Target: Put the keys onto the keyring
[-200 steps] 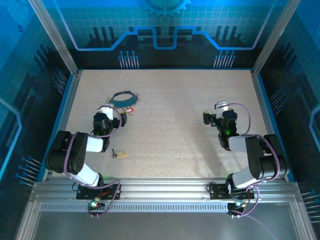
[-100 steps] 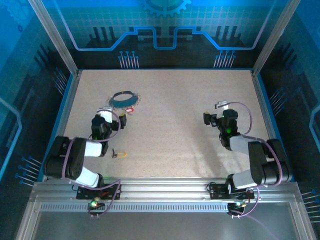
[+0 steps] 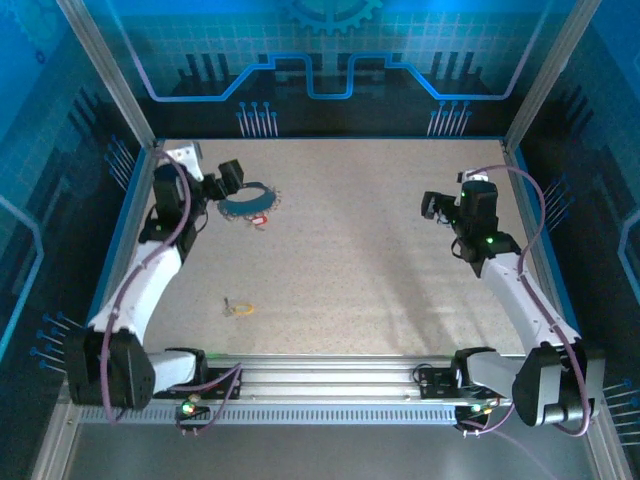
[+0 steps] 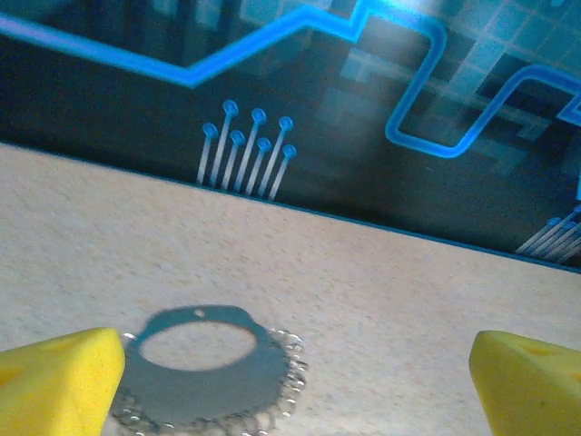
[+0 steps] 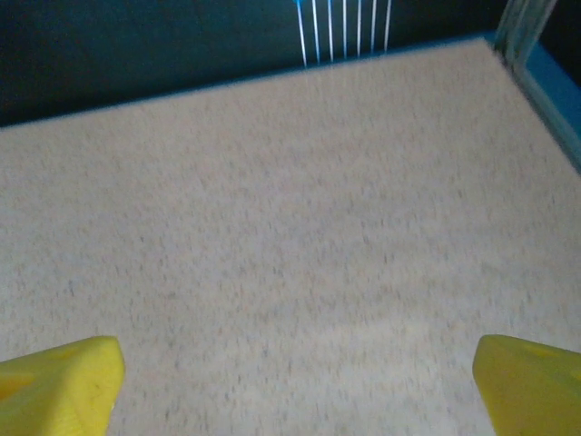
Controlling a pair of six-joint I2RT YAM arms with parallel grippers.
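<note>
The dark teal strap loop (image 3: 245,198) lies flat at the table's far left, with its silver beaded chain (image 4: 292,368) curled along its right edge. In the left wrist view the strap loop (image 4: 204,377) sits low, just ahead of the left pad. A red-headed key (image 3: 260,219) rests just in front of the loop. The yellow-headed key (image 3: 238,309) lies alone nearer the front. My left gripper (image 3: 228,180) hovers at the loop's left end, open and holding nothing. My right gripper (image 3: 433,206) is open over bare table at the right.
The left arm stretches along the blue left wall rail (image 3: 128,215). The dark back wall (image 4: 300,109) stands close behind the loop. The blue right rail (image 3: 530,215) runs beside the right arm.
Both arms have unfolded from their low poses. The left gripper has risen almost straight up. The right gripper has risen and moved slightly back. The keys have not moved.
</note>
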